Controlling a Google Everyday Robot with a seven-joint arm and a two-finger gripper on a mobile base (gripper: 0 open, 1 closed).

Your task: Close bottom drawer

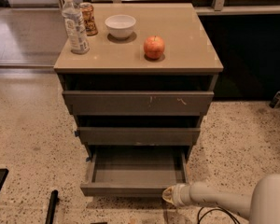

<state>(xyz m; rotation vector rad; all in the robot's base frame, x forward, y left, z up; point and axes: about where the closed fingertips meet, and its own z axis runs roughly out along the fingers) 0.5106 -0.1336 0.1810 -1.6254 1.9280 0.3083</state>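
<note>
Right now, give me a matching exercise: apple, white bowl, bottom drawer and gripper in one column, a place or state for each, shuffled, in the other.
1. apple
2. white bowl
3. bottom drawer
4. gripper

A. pulled out, nothing visible inside
B. low, by the bottom drawer's front right corner
C. on the cabinet top, next to the can
D. red, on the cabinet top

Pairs: 1-D, 2-C, 3-A, 4-B

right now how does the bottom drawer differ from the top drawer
The bottom drawer is pulled far out, its floor showing; the top drawer is barely out. The bottom drawer's front looks narrower; the top drawer's is wider, with white scratches. The tool sits by the bottom drawer's front right corner, well below the top drawer. Both have flat grey-brown fronts without handles.
</note>
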